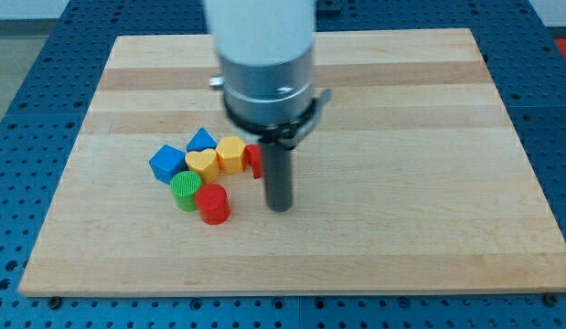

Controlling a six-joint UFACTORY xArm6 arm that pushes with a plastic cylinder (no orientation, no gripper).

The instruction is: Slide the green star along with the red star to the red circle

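Quick status from the remote seat. No hand on this rig at all, just the rod, so there's nothing to clench or let go, only pushing.

My tip [280, 207] sits down on the pale wooden worktop [429, 183], roughly mid-board and a bit toward the near edge, just right of a tight huddle of small plastic blocks.

The huddle: a blue cube-ish block [167, 164], a blue peaked block [202, 140], a yellow heart block [202, 163], a yellow hexagonal block [231, 153], a green ribbed cylinder [186, 190] and the red circle block [213, 203], a ribbed red cylinder touching the green one.

A red block [252, 160] peeks out from behind the rod; could be the red star, but most of it is hidden. I can't find a green star anywhere, maybe it's behind the arm.

Handling guess: these look light, rigid and slippery on smooth wood, so they'll skate and spin if nudged off-centre. I'd push flat into a star's notch, on the side away from the red circle.
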